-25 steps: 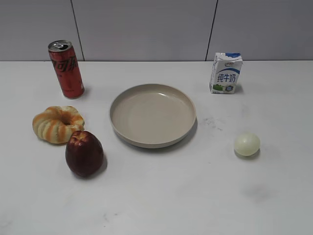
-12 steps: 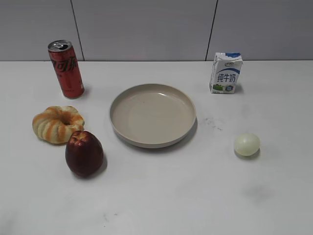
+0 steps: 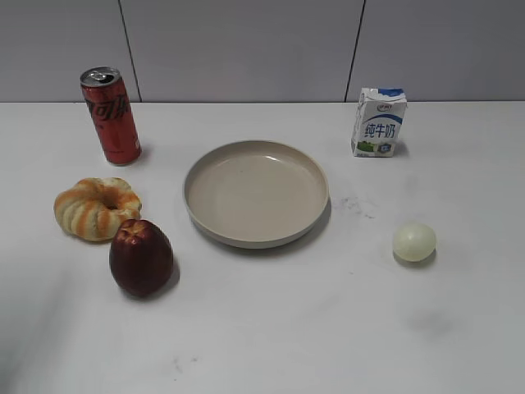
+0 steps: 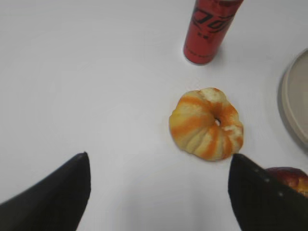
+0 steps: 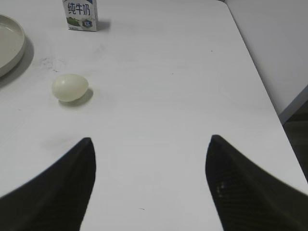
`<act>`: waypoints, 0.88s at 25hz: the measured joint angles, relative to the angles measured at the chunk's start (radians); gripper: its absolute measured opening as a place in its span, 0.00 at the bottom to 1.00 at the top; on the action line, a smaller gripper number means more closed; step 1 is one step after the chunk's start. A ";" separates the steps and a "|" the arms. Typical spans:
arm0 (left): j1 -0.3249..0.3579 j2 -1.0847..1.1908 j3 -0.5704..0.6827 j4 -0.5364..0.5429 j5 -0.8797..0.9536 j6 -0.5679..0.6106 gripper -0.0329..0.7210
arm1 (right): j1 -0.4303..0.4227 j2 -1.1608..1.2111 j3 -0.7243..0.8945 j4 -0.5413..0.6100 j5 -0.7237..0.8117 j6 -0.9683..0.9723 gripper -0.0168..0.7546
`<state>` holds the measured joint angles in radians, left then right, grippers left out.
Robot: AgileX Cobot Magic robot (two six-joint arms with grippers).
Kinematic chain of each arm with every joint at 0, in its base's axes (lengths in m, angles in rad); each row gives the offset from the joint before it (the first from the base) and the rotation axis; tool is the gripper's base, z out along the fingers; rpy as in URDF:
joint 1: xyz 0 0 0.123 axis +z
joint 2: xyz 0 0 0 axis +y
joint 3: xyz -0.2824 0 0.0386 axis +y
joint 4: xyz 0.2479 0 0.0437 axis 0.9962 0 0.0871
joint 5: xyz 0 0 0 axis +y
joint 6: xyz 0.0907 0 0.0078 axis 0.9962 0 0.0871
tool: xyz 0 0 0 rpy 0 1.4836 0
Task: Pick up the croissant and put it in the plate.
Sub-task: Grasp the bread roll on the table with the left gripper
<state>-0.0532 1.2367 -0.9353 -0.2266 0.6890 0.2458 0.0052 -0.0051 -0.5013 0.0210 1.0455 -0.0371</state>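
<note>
Hovering over the desk's left side, left gripper (image 4: 159,192) has its jaws spread wide and nothing in them. Croissant (image 4: 206,123) lies ahead of the gap and off toward the right finger, so the pincer isn't centred on it yet; I'd read this as approach, not grasp. Croissant sits near the left edge, flat on the desk, with the apple (image 3: 141,256) just beside it on the near side, possibly touching, hard to tell from the exterior view. That neighbour likely crowds one finger. Soda can (image 3: 111,116) stands behind, toward the far-left corner. Plate (image 3: 316,176) is mid-desk, bare. Right gripper (image 5: 151,185) is also wide open, holding nothing, parked above the right side near the pale ball (image 5: 70,87).
</note>
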 joint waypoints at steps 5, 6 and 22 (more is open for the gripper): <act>-0.085 0.242 -0.129 0.001 -0.002 0.018 0.94 | 0.000 0.000 0.000 0.000 0.000 0.000 0.72; -0.098 0.283 -0.147 0.005 -0.002 0.018 0.94 | 0.000 0.000 0.000 0.000 0.000 0.000 0.72; -0.142 0.798 -0.308 0.024 -0.035 0.021 0.89 | 0.000 0.000 0.000 0.000 0.000 0.000 0.72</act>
<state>-0.1954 2.0346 -1.2431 -0.2021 0.6540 0.2672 0.0052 -0.0051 -0.5013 0.0210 1.0455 -0.0371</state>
